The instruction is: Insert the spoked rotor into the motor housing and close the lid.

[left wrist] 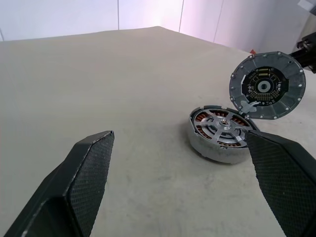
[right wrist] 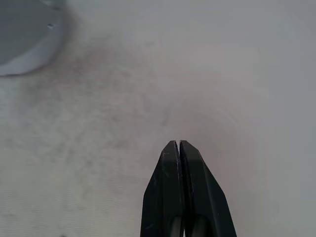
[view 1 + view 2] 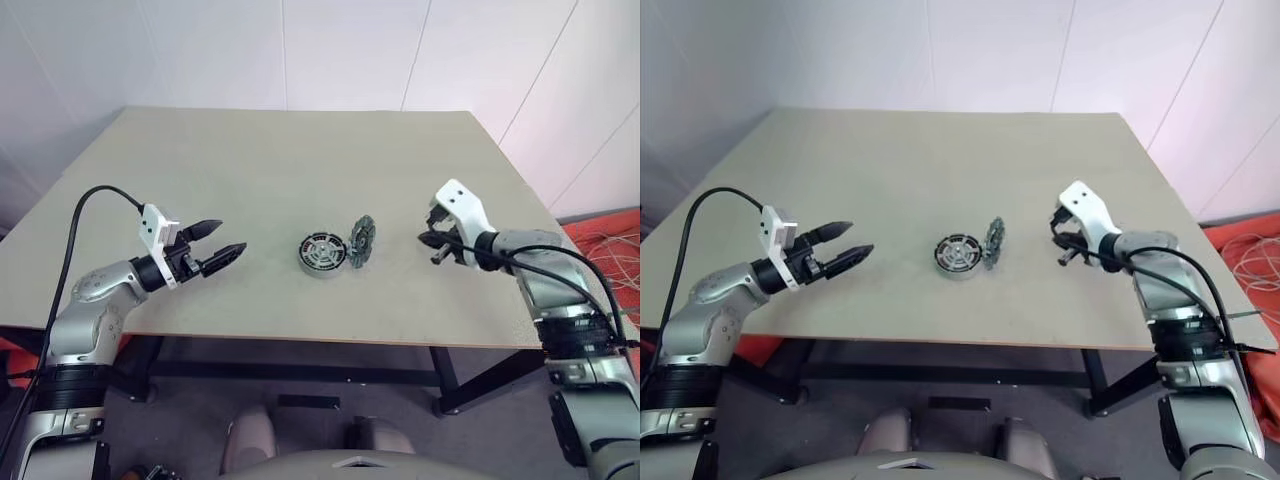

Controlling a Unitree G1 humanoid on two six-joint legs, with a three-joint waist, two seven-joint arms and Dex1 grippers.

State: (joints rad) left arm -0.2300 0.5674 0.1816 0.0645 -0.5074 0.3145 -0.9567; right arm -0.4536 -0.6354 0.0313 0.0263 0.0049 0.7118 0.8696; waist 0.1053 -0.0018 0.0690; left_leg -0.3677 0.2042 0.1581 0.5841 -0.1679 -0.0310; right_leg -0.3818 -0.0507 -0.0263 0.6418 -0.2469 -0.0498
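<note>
The motor housing (image 3: 318,266) sits mid-table, copper windings showing inside its rim. Seated inside it is the spoked rotor (image 1: 226,129), silver spokes facing up. The lid (image 3: 362,241) stands on edge against the housing's right side, its dark inner face (image 1: 266,85) with a circuit ring turned toward the housing. My left gripper (image 3: 230,237) hovers to the left of the housing, open and empty, pointing at it. To the right of the lid, and apart from it, my right gripper (image 3: 432,250) is shut on nothing, with its fingertips (image 2: 179,148) pressed together just above the table.
The beige table (image 3: 300,160) is bare apart from the motor parts. Its front edge (image 3: 330,345) runs just below both grippers. A red object and loose cables (image 3: 610,250) lie on the floor past the table's right side.
</note>
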